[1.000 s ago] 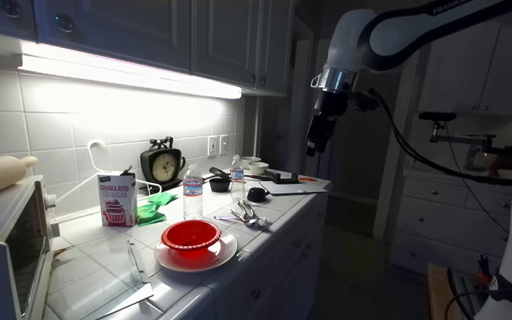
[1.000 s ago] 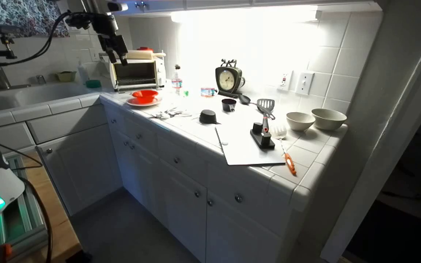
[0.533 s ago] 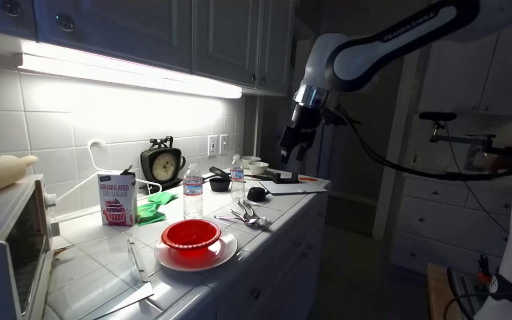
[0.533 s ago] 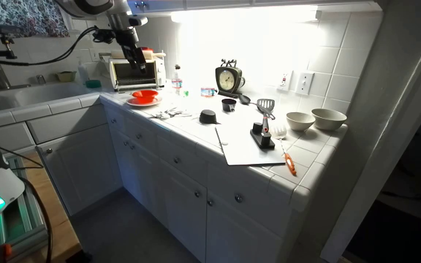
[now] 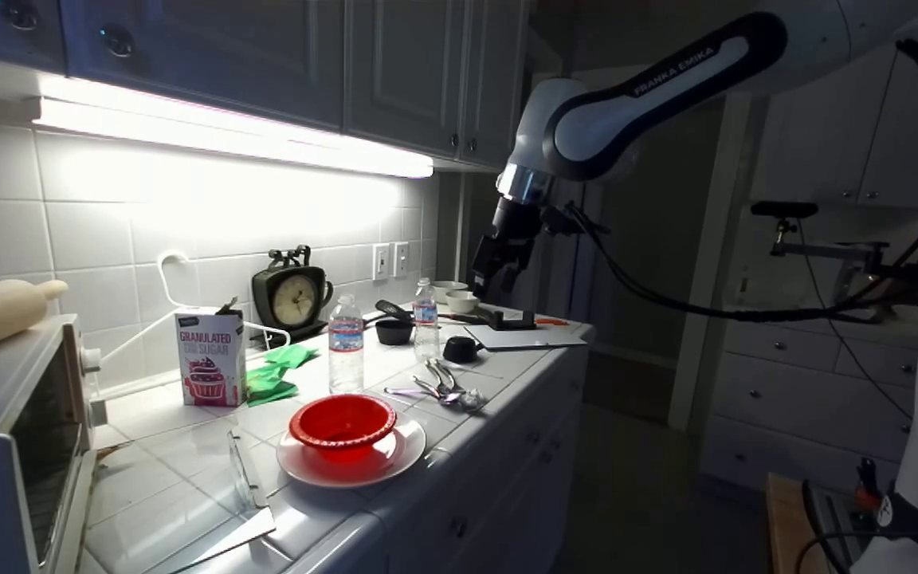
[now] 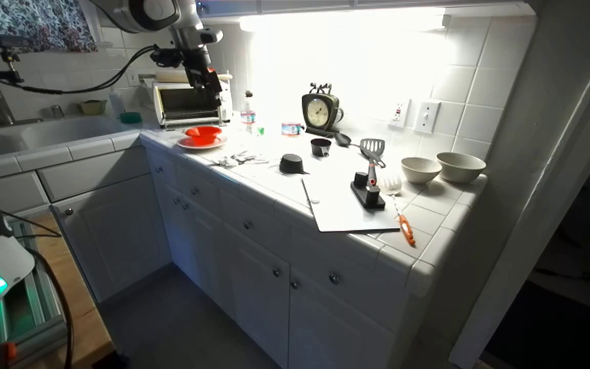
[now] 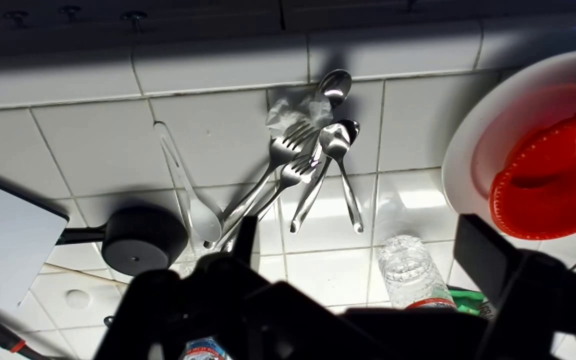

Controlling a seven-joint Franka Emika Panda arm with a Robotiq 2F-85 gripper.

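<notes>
My gripper is open and empty, in the air above the tiled counter; it also shows in an exterior view. In the wrist view its fingers are wide apart. Between and beyond them lie metal forks and spoons in a loose pile with crumpled clear plastic. A clear water bottle stands near the right finger. A red bowl sits on a white plate at the right. A white plastic spoon and a black cup lie left. The gripper touches nothing.
A second bottle, sugar box, green bag and clock stand on the counter. A toaster oven is at one end. A white board, black holder and pale bowls are at the opposite end.
The arm has moved out over the counter and lower, leftward in one exterior view and rightward in the other. The gripper's angle has turned. The things on the counter have not moved.
</notes>
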